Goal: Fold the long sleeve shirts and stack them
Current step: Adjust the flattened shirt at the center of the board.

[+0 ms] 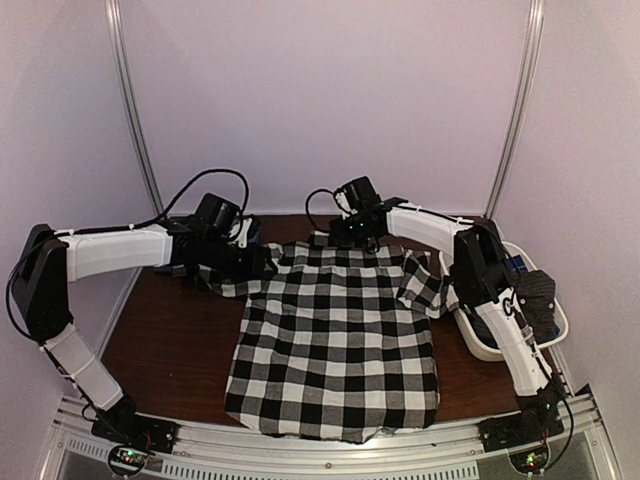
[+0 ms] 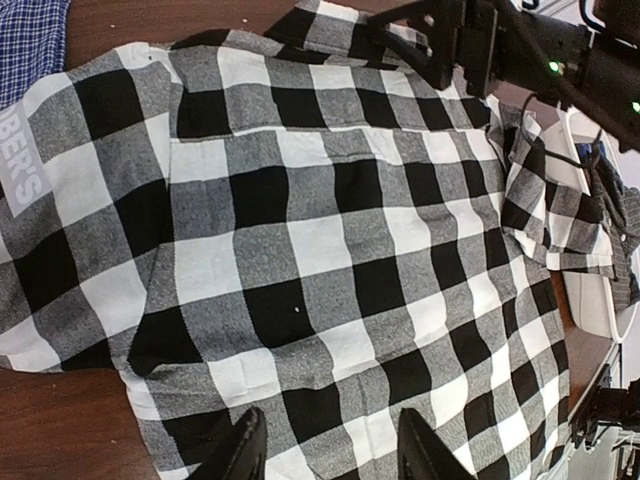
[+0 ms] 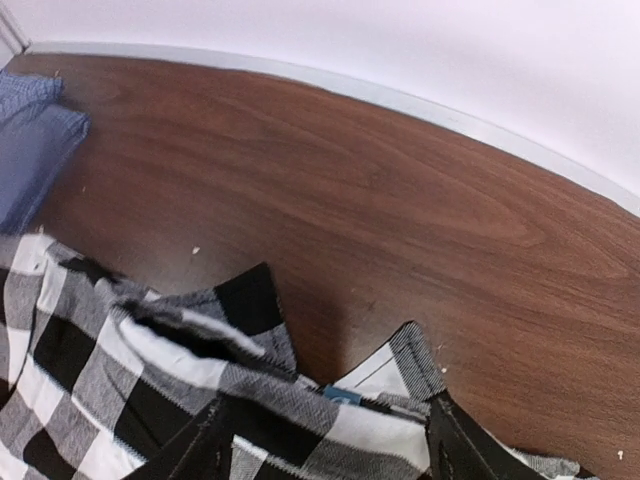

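Note:
The black-and-white checked shirt (image 1: 335, 340) lies spread flat on the brown table, collar at the far side and hem at the near edge. My left gripper (image 2: 335, 452) hovers open just over its left shoulder area, nothing between the fingers. At the collar (image 3: 300, 395) stands my right gripper (image 3: 330, 445), open, its fingers wide on either side of the collar band. The shirt's right sleeve (image 1: 425, 280) is bunched toward the basket. A dark blue patterned shirt (image 2: 30, 45) lies at the far left, also seen as blue shirt (image 3: 30, 130).
A white oval basket (image 1: 478, 338) sits at the table's right edge, holding a dark dotted shirt (image 1: 540, 298). The right arm (image 2: 500, 45) crosses the far side of the checked shirt. Bare brown tabletop (image 3: 400, 200) stretches behind the collar to the wall.

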Motion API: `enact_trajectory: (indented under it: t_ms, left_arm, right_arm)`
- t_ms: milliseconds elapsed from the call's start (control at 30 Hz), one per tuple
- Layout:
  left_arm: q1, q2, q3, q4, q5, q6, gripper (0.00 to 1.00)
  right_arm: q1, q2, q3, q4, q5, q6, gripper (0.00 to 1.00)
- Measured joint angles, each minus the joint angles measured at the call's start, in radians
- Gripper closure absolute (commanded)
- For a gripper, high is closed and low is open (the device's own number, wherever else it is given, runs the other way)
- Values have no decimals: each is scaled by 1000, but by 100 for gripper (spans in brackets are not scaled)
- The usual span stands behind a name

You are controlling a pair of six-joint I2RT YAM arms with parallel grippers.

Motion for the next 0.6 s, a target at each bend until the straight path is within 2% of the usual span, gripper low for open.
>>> enact_trajectory:
  t_ms: [300, 433, 600]
  left_arm:
    - [73, 0, -1, 1, -10, -1, 56]
    - [79, 0, -2, 1, -8, -1, 56]
    - [78, -1, -11, -1, -5, -1, 56]
  right_arm:
    - [98, -168, -205, -19, -17, 6, 52]
    - [113, -147, -195, -16, -35, 5, 55]
    - [68, -34, -89, -8, -53, 5, 55]
